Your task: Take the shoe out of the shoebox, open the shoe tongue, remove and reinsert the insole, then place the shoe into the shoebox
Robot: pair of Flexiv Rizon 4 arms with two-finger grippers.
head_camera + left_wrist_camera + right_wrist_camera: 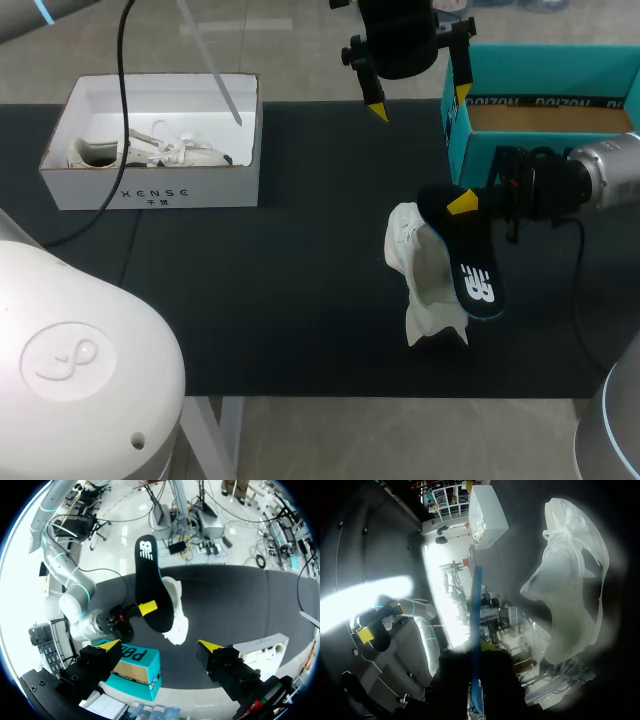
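Now I'm pinching the insole [472, 270] in my right fingers [462, 203], lengthwise alongside the shoe [420, 270], left fingers [376, 108] hanging open, empty.

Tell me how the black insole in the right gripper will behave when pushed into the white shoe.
The thin black insole looks flexible, so it would probably buckle if pushed endwise. Held from one end by the right gripper without drooping, it seems light. The white shoe, unheld, may slide.
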